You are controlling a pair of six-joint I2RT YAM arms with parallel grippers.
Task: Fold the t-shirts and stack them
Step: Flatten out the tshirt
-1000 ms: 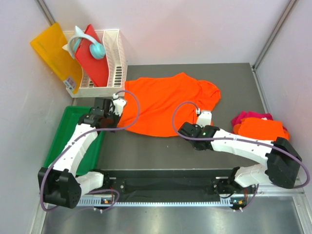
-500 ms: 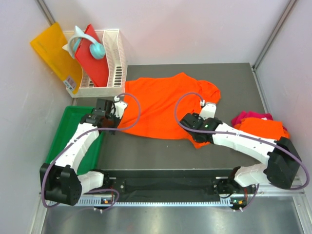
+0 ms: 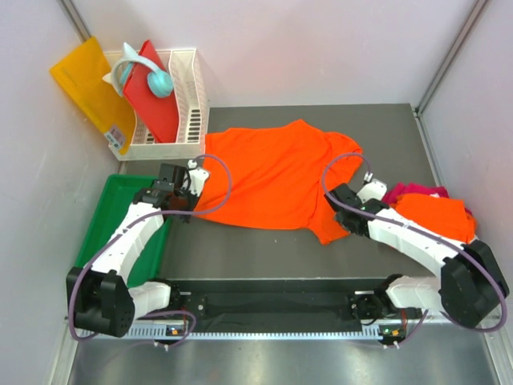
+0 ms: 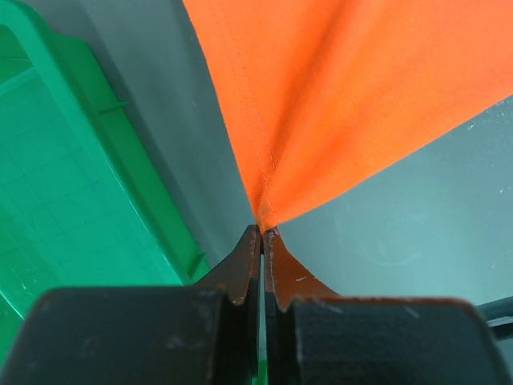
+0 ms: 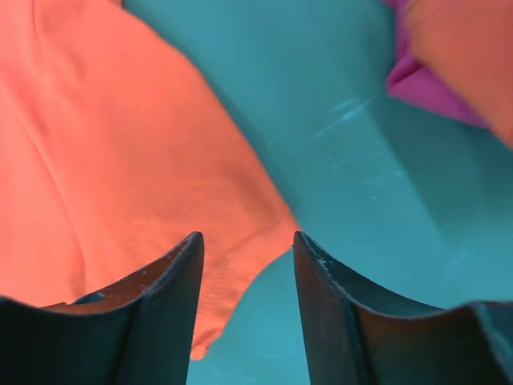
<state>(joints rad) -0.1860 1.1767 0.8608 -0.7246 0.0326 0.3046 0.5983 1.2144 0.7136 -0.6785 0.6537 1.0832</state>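
**Left pinches the hem, right hangs free**

Hard to see plenty here. The pink shirt (image 3: pixel 410 191) at the right edge of the table (image 3: pixel 385 132) is mostly buried: a crumpled orange shirt (image 3: pixel 431 215) lies on top of it, so only its far rim shows. In the right wrist view that pair is just a blurred corner, cut off by the frame. The right arm (image 3: pixel 409 241) crosses in front of them and hides their near side. From above, the left fingertips are too small to make out.

The big orange shirt (image 3: pixel 272 172) lies spread across the middle of the table, 1 sleeve reaching right, 1 corner drooping toward the near edge.

Now the fingers. The left gripper (image 4: pixel 262 230) is clamped tight on the shirt's left edge; the cloth fans out from the pinch in 2 folds, stitched hem showing, and it sits just beside the rim of the green tray (image 4: pixel 72 136).

The right gripper (image 5: pixel 247 241) has its fingers (image 5: pixel 172 281) moderately apart, gripping nothing. It hangs over the shirt's right corner and bare table, between the big shirt and the pile of 2.

Far left, a white basket (image 3: pixel 191 96) holds a red board (image 3: pixel 152 108).
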